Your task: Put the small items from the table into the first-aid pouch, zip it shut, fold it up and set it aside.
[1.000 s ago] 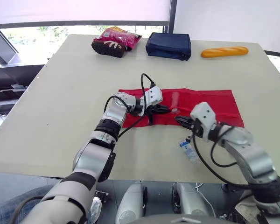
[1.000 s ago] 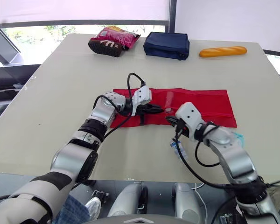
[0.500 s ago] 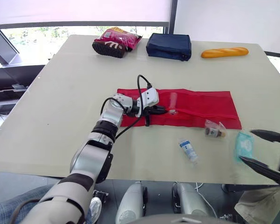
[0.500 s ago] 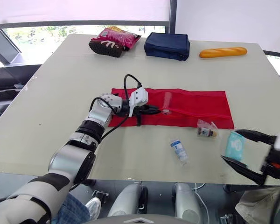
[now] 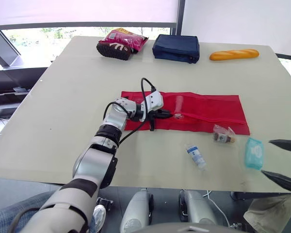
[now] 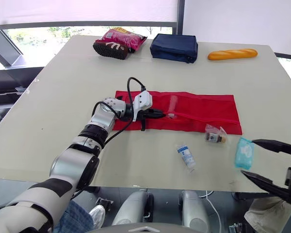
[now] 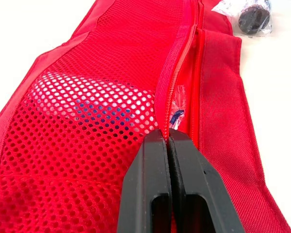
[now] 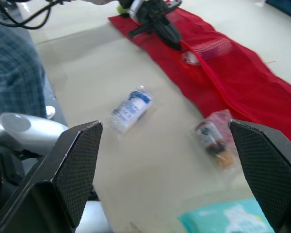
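The red first-aid pouch (image 5: 199, 110) lies unfolded flat on the table, its zipper open. My left gripper (image 5: 168, 115) rests on the pouch's left part, shut on the zipper edge (image 7: 174, 92). A white and blue item (image 7: 87, 104) shows through the mesh pocket. In front of the pouch lie a small white bottle (image 5: 196, 155), a dark vial in a clear bag (image 5: 223, 135) and a teal wipes packet (image 5: 253, 153). My right gripper (image 6: 269, 165) hovers open at the table's right front edge, just right of the teal packet, with nothing between its fingers.
At the far side of the table (image 5: 63, 97) sit a red snack bag (image 5: 121, 42), a navy pouch (image 5: 175, 47) and a bread loaf (image 5: 234, 54). The table's front edge runs close to the loose items.
My right gripper pulled back from the pouch's opening to the table's right front edge and opened. The vial bag and teal packet came into view. The left gripper kept its hold.
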`<control>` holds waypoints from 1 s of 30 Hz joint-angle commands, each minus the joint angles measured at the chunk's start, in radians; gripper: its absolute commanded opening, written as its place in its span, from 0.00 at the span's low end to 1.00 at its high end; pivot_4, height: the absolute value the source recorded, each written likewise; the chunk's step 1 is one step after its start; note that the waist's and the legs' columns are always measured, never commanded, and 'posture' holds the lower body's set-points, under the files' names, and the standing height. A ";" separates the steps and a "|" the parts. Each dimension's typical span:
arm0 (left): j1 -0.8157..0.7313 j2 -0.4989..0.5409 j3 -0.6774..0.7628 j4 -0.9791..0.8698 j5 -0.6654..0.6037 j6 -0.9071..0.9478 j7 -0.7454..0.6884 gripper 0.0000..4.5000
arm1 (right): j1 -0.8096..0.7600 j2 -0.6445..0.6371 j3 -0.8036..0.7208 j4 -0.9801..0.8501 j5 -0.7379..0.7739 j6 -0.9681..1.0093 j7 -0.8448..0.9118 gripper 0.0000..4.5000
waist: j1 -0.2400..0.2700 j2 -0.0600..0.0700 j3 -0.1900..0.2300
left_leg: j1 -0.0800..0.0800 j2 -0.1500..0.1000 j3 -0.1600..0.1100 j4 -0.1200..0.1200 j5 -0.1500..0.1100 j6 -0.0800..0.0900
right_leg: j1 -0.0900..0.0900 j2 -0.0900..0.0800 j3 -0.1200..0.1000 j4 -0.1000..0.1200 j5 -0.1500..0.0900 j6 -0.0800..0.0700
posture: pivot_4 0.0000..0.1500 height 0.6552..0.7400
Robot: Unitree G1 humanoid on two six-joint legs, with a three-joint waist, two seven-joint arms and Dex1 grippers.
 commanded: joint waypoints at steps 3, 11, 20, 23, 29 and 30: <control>-0.030 -0.002 0.015 -0.001 -0.006 -0.026 0.001 0.00 | -0.004 0.074 0.227 -0.111 -0.174 -0.065 -0.168 0.98 | 0.001 0.000 0.000 | 0.000 0.000 0.000 0.000 0.000 0.000 | 0.000 0.000 0.000 0.000 0.000 0.000 | 1.00 0.72; -0.034 -0.013 0.014 -0.009 -0.007 -0.028 0.002 0.00 | -0.068 0.220 0.727 -0.145 -0.501 -0.069 -0.478 0.98 | 0.004 0.000 0.000 | 0.000 0.000 0.000 0.000 0.000 0.000 | -0.001 0.000 0.000 0.001 0.000 -0.001 | 1.00 0.72; -0.045 -0.027 0.009 -0.005 -0.003 -0.028 0.000 0.00 | -0.170 0.221 0.857 -0.110 -0.578 0.062 -0.598 0.87 | 0.006 0.000 0.000 | -0.001 -0.001 0.000 0.001 0.000 0.000 | -0.001 0.000 -0.001 0.001 0.002 -0.003 | 1.00 0.72; -0.047 -0.030 0.009 -0.004 -0.002 -0.029 0.000 0.00 | -0.167 0.202 0.867 -0.109 -0.595 0.078 -0.604 0.55 | 0.007 0.000 0.000 | -0.001 -0.001 0.000 0.001 0.000 0.000 | -0.001 0.000 -0.001 0.000 0.002 -0.003 | 1.00 0.72; -0.045 -0.033 0.010 -0.007 -0.003 -0.030 0.000 0.00 | -0.154 0.204 0.829 -0.146 -0.544 0.120 -0.613 0.04 | 0.007 0.000 0.000 | -0.001 -0.001 0.000 0.001 0.000 0.000 | -0.001 0.000 0.000 0.001 0.002 -0.003 | 1.00 0.72; -0.045 -0.033 0.010 -0.008 -0.003 -0.030 -0.001 0.00 | -0.167 0.219 0.819 -0.158 -0.520 0.144 -0.623 0.02 | 0.007 0.000 0.000 | -0.001 -0.001 0.000 0.001 0.000 0.000 | -0.001 0.000 0.000 0.001 0.002 -0.003 | 1.00 0.72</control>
